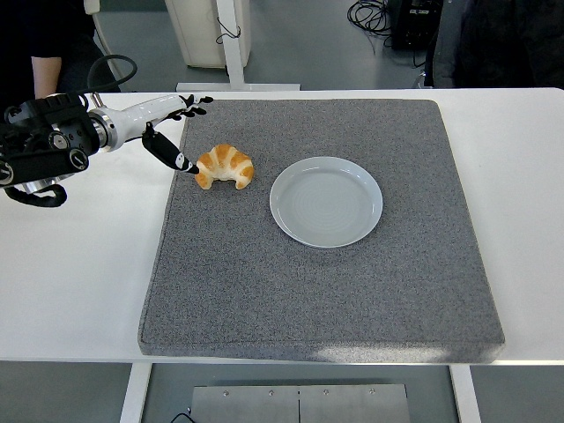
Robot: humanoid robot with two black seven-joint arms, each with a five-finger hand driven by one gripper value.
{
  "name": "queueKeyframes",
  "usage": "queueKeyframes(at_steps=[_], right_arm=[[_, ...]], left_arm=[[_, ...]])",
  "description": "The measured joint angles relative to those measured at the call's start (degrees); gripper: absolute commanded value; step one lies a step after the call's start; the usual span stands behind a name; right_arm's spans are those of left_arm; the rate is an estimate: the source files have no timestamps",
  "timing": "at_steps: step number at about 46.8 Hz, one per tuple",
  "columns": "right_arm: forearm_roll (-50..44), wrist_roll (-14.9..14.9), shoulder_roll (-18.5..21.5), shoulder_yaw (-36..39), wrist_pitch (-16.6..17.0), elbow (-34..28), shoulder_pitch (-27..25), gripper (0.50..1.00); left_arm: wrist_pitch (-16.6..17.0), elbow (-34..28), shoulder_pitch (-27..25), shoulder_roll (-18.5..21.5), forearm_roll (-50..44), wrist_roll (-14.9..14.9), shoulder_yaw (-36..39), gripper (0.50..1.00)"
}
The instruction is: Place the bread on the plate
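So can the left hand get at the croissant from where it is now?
Probably yes. The left hand is open right beside the croissant, its thumb tip close to the bread's left end. Nothing lies between them on the grey mat, and the plate sits clear on the far side.

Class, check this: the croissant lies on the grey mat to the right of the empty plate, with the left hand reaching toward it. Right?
Not quite. The head view shows the croissant to the left of the plate, not the right. It does lie on the grey mat, with the left hand reaching toward it.
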Motion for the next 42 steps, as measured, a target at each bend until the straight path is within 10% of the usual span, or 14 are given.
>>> queueKeyframes(at_steps=[18, 42], right_arm=[[-0.01, -0.01, 0.0, 0.0, 0.0, -0.01, -0.01, 1.0], [0.02, 0.0, 0.0, 0.17, 0.0, -0.05, 0.0, 1.0]], left_arm=[[7.07, 3.67, 7.03, -4.04, 3.5, -2.97, -2.99, 0.939], [8.09, 16.94, 12.82, -14.43, 3.2, -5.2, -3.68, 0.898]])
